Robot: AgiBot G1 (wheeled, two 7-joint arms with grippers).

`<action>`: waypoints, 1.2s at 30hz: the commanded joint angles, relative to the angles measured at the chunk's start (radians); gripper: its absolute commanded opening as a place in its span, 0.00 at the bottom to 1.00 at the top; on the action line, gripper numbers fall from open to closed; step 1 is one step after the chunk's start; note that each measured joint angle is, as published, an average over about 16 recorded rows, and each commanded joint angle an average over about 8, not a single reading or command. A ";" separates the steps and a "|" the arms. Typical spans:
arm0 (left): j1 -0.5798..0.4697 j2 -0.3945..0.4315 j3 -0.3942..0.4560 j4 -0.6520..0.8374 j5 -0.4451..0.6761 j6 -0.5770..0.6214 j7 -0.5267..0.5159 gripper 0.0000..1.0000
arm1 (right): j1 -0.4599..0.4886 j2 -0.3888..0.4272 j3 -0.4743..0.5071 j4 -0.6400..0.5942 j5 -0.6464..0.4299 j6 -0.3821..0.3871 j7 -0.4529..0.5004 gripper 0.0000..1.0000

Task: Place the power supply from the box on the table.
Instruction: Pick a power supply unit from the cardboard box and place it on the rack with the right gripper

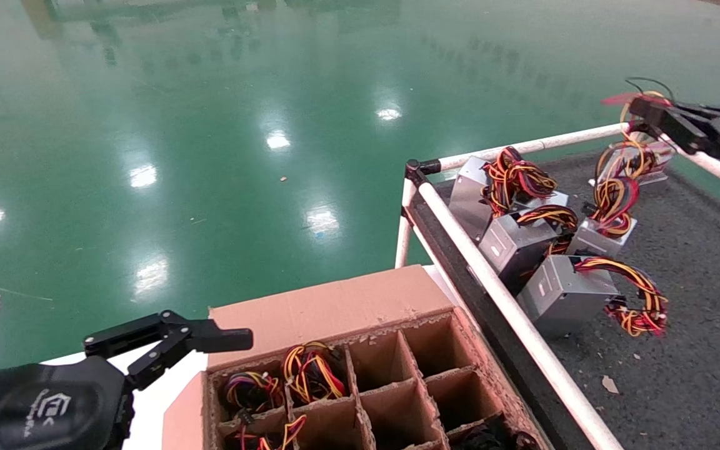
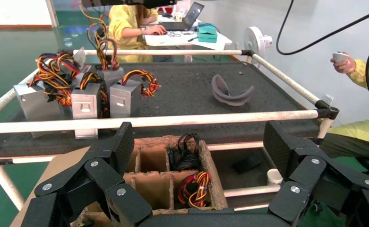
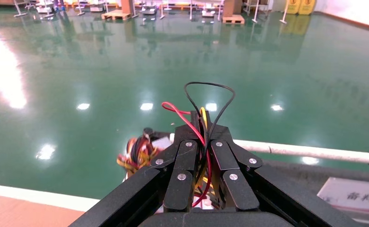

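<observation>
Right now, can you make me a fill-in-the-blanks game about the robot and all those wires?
1. The right end effector is shut on the power supply's ____.
2. The power supply is above the ____, not in the box.
3. The left end effector, near the box, is ____.
4. The floor is shiny ____.

Missing words: wires; table; open; green

Background stuff: shiny green floor (image 1: 210,125) all around, with ceiling lights glaring off it. Several other silver units (image 1: 516,244) with tightly tied wire bundles sit clustered in one corner of the surface. There's a curved grey strap thing (image 2: 230,91) lying well apart from them. Further back, someone in yellow (image 2: 125,21) works at a laptop (image 2: 188,18), and a white fan (image 2: 256,41) stands nearby.
</observation>
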 commanded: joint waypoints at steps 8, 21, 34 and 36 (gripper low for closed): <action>0.000 0.000 0.000 0.000 0.000 0.000 0.000 1.00 | -0.024 -0.005 -0.001 -0.004 -0.002 -0.037 0.011 0.00; 0.000 0.000 0.000 0.000 0.000 0.000 0.000 1.00 | -0.047 0.006 -0.020 0.004 -0.028 -0.108 0.023 1.00; 0.000 0.000 0.000 0.000 0.000 0.000 0.000 1.00 | -0.046 0.007 -0.017 0.003 -0.025 -0.103 0.023 1.00; 0.000 0.000 0.000 0.000 0.000 0.000 0.000 1.00 | -0.046 0.007 -0.016 0.002 -0.024 -0.102 0.023 1.00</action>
